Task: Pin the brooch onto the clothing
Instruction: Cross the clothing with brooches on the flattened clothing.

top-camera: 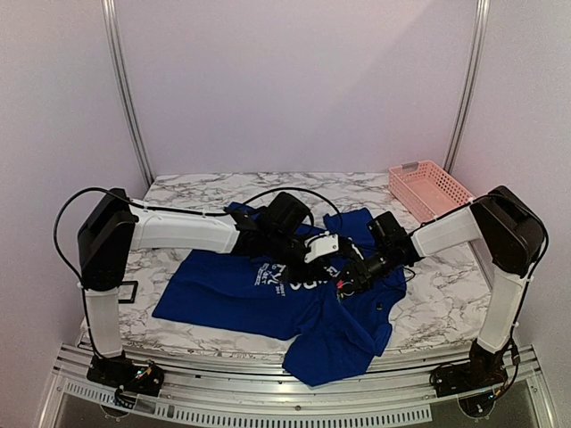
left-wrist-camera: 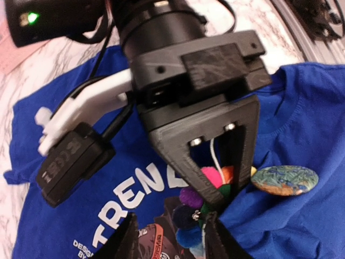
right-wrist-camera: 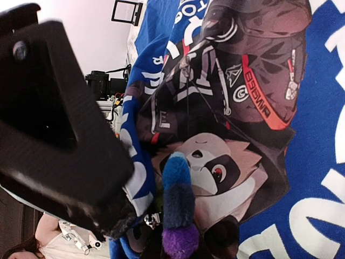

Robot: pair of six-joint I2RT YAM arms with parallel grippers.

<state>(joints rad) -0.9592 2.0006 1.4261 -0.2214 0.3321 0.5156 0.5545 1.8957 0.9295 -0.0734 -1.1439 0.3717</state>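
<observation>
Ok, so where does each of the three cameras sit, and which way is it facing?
Top: above and behind the robot, looking down on the table, left arm and right arm over the shirt.
Left wrist: looks past the left claw at the right claw on the brooch.
Right wrist: close above the shirt's print, left claw at left.
Both wrist views share the brooch.

One T-shirt (top-camera: 214,290), one brooch (right-wrist-camera: 175,189), one disc (left-wrist-camera: 284,179), one pink basket (top-camera: 443,205), two arms (top-camera: 183,230) (top-camera: 446,230)
</observation>
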